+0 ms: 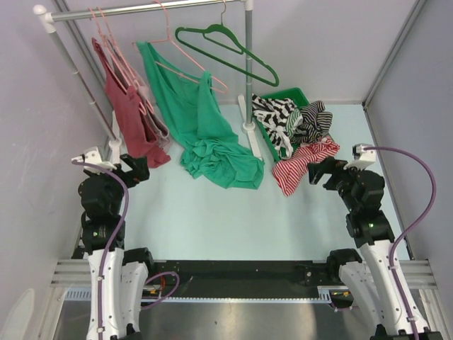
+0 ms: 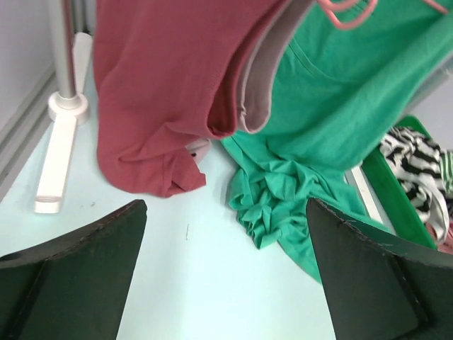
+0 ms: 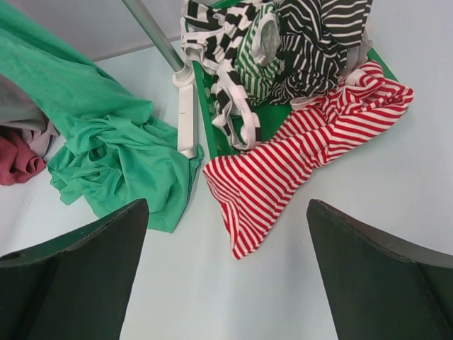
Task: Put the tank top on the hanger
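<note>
The maroon tank top point(image 1: 131, 117) hangs from a thin pink hanger point(image 1: 106, 32) at the left end of the rail, its hem resting on the table. It fills the upper left of the left wrist view point(image 2: 166, 78), and a corner shows in the right wrist view point(image 3: 18, 159). My left gripper point(image 1: 136, 170) is open and empty, just in front of the top's hem. My right gripper point(image 1: 324, 172) is open and empty, near a red-and-white striped garment point(image 1: 301, 166).
A bright green top point(image 1: 209, 131) hangs on another pink hanger point(image 1: 185, 60) and pools on the table. A pale pink top point(image 2: 265, 78) hangs behind the maroon one. An empty dark green hanger point(image 1: 226, 46) hangs at the right. A green bin point(image 1: 272, 134) holds striped clothes. The rack's white feet point(image 2: 56, 159) stand on the table.
</note>
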Controlling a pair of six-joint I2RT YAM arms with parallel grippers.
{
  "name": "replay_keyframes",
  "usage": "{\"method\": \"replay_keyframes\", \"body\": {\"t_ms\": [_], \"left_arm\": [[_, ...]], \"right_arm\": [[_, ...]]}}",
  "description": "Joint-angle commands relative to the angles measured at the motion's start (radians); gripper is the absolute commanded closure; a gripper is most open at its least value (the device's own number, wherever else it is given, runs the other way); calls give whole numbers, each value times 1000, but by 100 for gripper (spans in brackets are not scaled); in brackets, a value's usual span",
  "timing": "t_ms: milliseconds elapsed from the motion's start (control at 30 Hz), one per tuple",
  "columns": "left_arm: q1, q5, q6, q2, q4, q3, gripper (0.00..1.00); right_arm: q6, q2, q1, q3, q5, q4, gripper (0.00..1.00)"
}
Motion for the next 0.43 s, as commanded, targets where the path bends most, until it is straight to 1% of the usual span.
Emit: {"method": "replay_keyframes", "body": {"t_ms": [0,267,400], "left_arm": [[-3,101,47,-5,-6,6,1],[-4,113,64,-12,-14,2,1],[-4,67,55,-12,-21,8,0]], "right_arm": [[-3,-50,-10,-46,-39,16,0],[-9,-56,-10,-50,-57,27,0],[-12,-52,-10,-52,-57,30,0]]}}
